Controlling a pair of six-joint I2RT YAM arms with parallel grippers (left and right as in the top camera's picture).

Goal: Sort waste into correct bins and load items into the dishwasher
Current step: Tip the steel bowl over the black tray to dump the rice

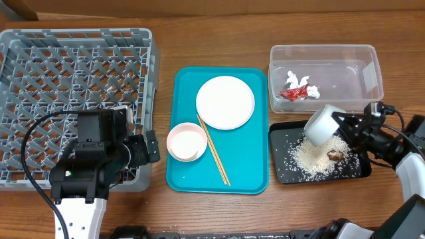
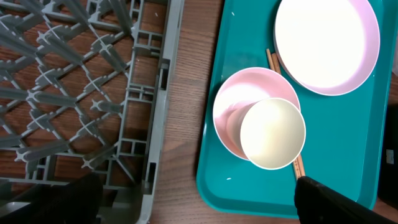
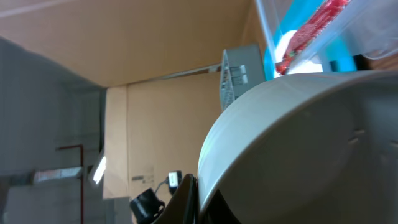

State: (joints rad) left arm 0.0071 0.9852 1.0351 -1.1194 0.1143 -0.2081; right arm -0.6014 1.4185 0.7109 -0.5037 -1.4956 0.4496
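Note:
My right gripper (image 1: 340, 123) is shut on the rim of the grey-green bowl (image 1: 322, 125) and holds it tilted over the flat black tray (image 1: 282, 174). Rice grains (image 1: 312, 156) and a brown scrap (image 1: 335, 155) lie on that tray. In the right wrist view the bowl (image 3: 298, 143) fills the lower right of the frame, with a finger (image 3: 194, 198) on its rim. The clear tub (image 1: 369, 66) holds the red wrapper (image 1: 292, 94) and white paper (image 1: 299, 82). The white plate (image 1: 225, 101), pink bowl (image 1: 186, 143) and chopsticks (image 1: 214, 151) lie on a teal tray. My left gripper (image 1: 143, 149) is open and empty beside the grey rack (image 1: 40, 40).
The teal tray (image 1: 252, 176) sits between the rack and the bins. In the left wrist view the rack's corner (image 2: 155, 155) is at left, the pink bowl (image 2: 233, 106), plate (image 2: 326, 43) and teal tray (image 2: 249, 193) at right, with bare wood between the open fingers (image 2: 199, 211).

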